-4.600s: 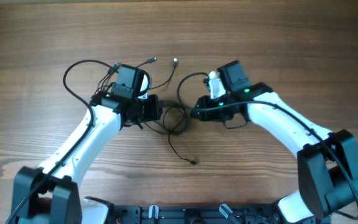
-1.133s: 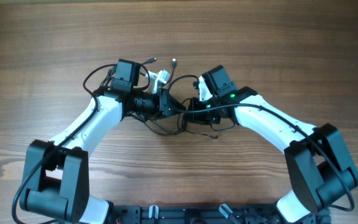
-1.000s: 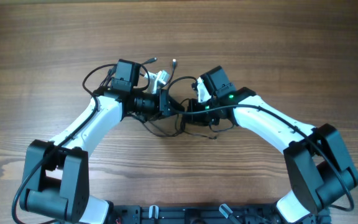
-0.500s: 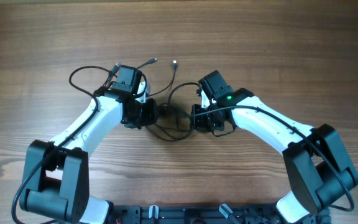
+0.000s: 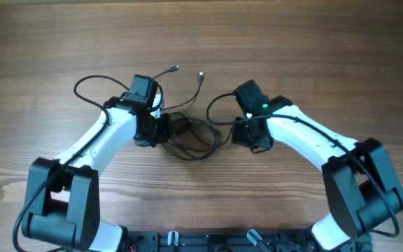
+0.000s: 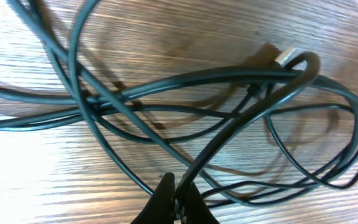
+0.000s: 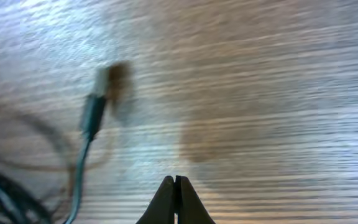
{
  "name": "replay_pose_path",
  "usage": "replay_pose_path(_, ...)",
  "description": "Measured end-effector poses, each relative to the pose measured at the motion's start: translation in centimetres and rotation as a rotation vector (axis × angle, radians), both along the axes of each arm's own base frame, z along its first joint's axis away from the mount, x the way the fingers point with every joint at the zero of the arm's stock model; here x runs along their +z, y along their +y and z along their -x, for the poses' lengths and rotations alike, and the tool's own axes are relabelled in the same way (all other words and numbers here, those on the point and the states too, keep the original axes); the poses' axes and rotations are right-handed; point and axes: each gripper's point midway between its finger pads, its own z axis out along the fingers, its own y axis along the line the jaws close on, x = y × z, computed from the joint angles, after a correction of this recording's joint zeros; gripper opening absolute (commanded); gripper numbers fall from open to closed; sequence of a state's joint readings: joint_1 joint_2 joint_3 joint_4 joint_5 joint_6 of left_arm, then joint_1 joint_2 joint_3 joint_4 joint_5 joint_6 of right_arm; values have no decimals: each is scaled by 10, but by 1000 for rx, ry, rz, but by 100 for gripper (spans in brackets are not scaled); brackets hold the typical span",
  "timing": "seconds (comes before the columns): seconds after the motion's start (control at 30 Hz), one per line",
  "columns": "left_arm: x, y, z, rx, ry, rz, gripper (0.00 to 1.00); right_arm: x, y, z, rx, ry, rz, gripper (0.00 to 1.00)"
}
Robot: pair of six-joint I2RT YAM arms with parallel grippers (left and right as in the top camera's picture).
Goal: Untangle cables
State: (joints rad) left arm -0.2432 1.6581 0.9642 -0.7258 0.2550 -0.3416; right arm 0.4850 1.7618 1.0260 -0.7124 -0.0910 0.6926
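While the left gripper (image 6: 178,200) pinches one strand of the cables (image 6: 229,78) at the bottom of its view, the right gripper (image 7: 176,198) is closed on nothing I can see, with a plug (image 7: 94,112) lying loose at its upper left. Overhead, loops cross in a heap at mid-frame between the two grippers, and two ends trail toward the top. Little looks separated; I judge most of the untangling is left to do.

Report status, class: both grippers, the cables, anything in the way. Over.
Left gripper shut on the cables. Right gripper shut, nothing seen in it. Tangle of loops lies between both grippers. No obstruction seen.
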Motion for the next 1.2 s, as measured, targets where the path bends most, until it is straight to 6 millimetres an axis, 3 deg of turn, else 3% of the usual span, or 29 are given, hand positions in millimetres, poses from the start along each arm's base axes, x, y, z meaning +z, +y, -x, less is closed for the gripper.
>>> replay_pose_path(0.2,1,18,-5,68,9,11,4,0,-3,-3,-9,-11,10,5)
replay_pose_path(0.3,3,17,-6,79,16,49,4,4,15,-16,44,-65,-74,18)
replay_pose_path(0.4,4,11,-4,69,22,76,4,11,36,-28,113,-126,-175,25)
replay_pose_path(0.73,6,-12,9,-5,44,95,4,47,88,-62,277,-330,-426,31)
replay_pose_path(1.03,7,-27,19,-57,57,98,4,39,95,-41,384,-294,-397,47)
replay_pose_path(1.2,7,-27,19,-57,57,97,4,35,94,-40,391,-291,-369,49)
